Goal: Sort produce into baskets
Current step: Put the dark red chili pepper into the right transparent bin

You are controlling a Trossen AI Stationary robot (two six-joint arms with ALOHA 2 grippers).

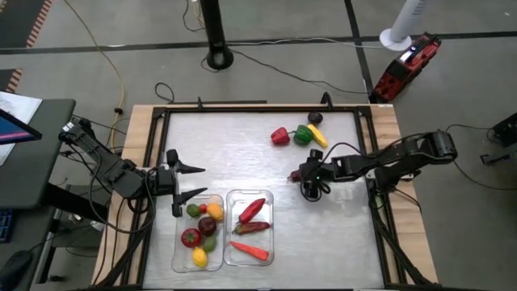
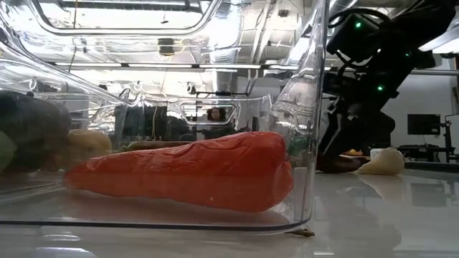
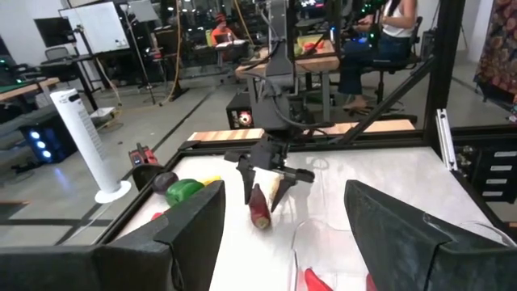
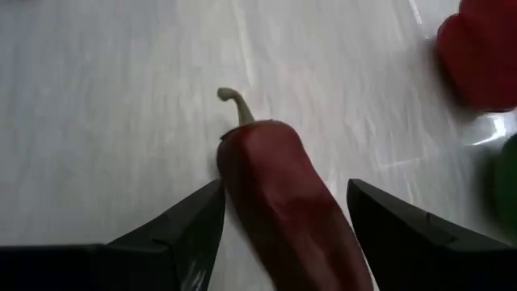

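A dark red chilli (image 4: pixel 283 202) lies on the table, stem (image 4: pixel 234 101) pointing away from my right gripper (image 1: pixel 307 179). That gripper is open and low over it, one finger on each side. My left gripper (image 1: pixel 187 182) is open and empty, at the far left corner of the left bin (image 1: pixel 179 257). Two clear bins stand side by side at the near edge. The left one holds round fruits (image 1: pixel 202 230). The right bin (image 1: pixel 270 242) holds red chillies (image 1: pixel 252 212) and an orange carrot (image 2: pixel 193 172). A red pepper (image 1: pixel 280 136), green pepper (image 1: pixel 302 134), yellow piece (image 1: pixel 318 136) and eggplant (image 1: pixel 315 118) lie at the far right. My right gripper's fingers come at the chilli slanting down from the table's right and lie along it. One finger (image 4: pixel 194 226) stands close against the chilli's side (image 4: pixel 230 194); I cannot tell whether it touches. The other finger (image 4: pixel 388 230) stands apart from it.
A dark frame (image 1: pixel 367 162) borders the white table top. Bare table lies between the bins and the produce group at the far right. A person sits in the room beyond the table (image 3: pixel 388 32).
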